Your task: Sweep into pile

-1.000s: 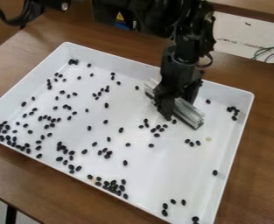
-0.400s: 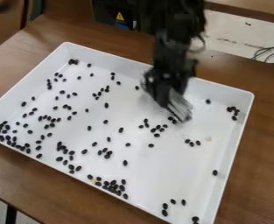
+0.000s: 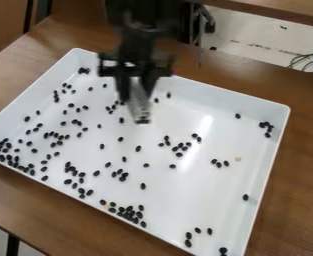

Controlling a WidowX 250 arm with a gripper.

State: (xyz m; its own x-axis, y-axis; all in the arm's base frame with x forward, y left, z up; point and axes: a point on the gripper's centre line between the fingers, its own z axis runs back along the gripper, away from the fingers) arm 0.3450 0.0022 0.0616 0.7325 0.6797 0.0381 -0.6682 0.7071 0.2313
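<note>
Brown wood-look table (image 3: 302, 165) is stretching across the scene, a dark leg (image 3: 12, 246) standing at lower left. Upper right, thin cables (image 3: 309, 61) are lying by a scuffed pale surface (image 3: 269, 37); brown wooden edge (image 3: 289, 9) is running above.

Oblique view: we face the claw (image 3: 137, 92) from above, looking down at a slant, near enough to include most of the tray (image 3: 273, 145) beneath.

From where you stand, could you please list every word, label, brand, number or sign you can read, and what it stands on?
No text can be read.
Pale surface behind the table: faint marks, too small to identify.
Sweeping tool in the pincer: too blurred to read anything.
</note>
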